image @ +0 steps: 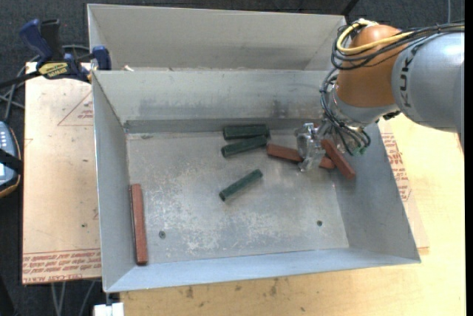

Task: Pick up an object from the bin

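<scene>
A grey metal bin seen from above holds a few small bar-shaped blocks on its floor.

Far to the left of the gripper, a long red-brown bar lies against the foot of the bin's left wall, pointing toward and away from the viewer.

Nearer the gripper, still to its left, are three dark green blocks. Two of them, an upper green block and a lower green block, lie close together near the back wall. A third green block lies apart, tilted, toward the front.

Just left of the gripper lies a short red-brown block. Just right of it is a second red-brown block, slanting down to the right.

The gripper is low in the bin's back right area, between these two red-brown blocks. Whether it is open or closed, or has hold of either block, cannot be told.

The arm reaches in from the right over the bin's rim, its orange wrist cover directly above the gripper.
</scene>
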Controlling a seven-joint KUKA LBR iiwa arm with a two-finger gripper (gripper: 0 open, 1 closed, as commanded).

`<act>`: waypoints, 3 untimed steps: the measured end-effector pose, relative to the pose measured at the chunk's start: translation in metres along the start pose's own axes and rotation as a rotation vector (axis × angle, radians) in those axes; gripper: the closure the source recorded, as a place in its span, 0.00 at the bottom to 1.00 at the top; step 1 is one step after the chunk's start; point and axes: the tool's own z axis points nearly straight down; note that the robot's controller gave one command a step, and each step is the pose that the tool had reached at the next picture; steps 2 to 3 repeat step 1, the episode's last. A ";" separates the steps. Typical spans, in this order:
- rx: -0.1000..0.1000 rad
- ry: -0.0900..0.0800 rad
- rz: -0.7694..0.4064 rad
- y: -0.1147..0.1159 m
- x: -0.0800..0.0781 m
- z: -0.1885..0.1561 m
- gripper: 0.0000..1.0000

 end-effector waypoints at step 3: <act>0.005 0.005 -0.004 -0.017 0.001 -0.139 1.00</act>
